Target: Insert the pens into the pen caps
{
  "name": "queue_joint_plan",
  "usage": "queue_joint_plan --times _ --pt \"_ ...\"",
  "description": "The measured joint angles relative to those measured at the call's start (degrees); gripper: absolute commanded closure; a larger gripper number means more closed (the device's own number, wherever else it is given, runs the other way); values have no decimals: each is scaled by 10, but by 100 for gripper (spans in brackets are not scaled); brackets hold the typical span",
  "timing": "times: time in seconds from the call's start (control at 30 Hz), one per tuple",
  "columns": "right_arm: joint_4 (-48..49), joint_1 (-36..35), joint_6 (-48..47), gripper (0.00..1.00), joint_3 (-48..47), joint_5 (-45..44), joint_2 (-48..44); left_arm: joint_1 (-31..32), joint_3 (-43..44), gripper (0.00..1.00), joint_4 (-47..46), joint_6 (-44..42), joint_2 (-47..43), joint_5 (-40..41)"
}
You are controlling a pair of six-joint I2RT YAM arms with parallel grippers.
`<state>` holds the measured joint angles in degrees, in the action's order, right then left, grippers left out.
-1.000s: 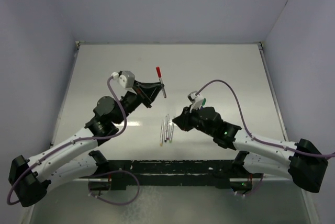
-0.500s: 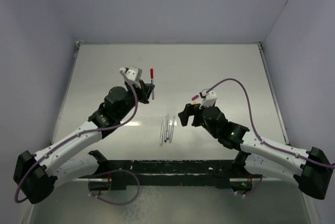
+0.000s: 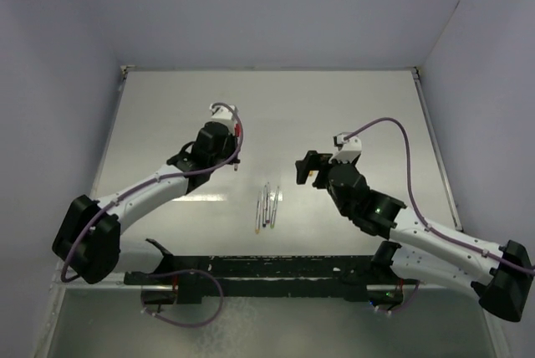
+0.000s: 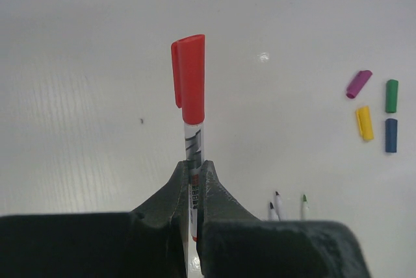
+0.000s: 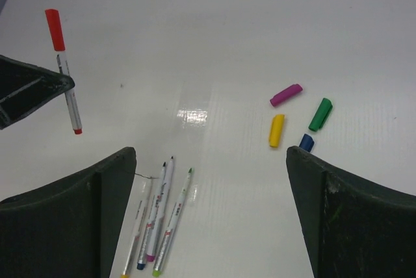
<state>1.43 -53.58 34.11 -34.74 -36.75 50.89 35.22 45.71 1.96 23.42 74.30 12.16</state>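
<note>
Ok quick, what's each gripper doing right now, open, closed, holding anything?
Left gripper: closed on the red-capped pen.
Right gripper: open, holding nothing.

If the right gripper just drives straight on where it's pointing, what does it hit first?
Most likely bare table: the open right gripper aims between the loose pens, lower left in its view, and the caps, at right. Depth is hard to judge.

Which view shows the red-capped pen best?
Left wrist: the red-capped pen fills the centre, cap on, clamped by the left gripper. Right wrist shows it whole but small. Top external shows only a red sliver beside the wrist.
</note>
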Motion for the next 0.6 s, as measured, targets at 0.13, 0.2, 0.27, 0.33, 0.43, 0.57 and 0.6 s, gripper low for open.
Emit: queue_joint_plan --times 0.13,0.2,0.27,0.33,0.43,0.57,0.6 --pt "12 0 0 0 9 -8 -6 -33 22 100 7 1 50 -12" --pt "13 0 -3 0 14 -9 -6 -46 31 100 7 1 72 -18" --pt "14 0 -8 0 17 -10 -6 -57 36 100 7 1 88 -24" --pt "21 0 -16 0 22 -13 -7 -63 40 100 7 1 101 -31" --pt "25 0 -28 0 26 -18 -7 -69 58 100 7 1 129 -43" --pt "29 0 -50 0 26 -23 -11 -75 83 100 5 2 172 -56" --pt "31 0 -54 0 26 -24 -12 -75 87 100 5 3 181 -58"
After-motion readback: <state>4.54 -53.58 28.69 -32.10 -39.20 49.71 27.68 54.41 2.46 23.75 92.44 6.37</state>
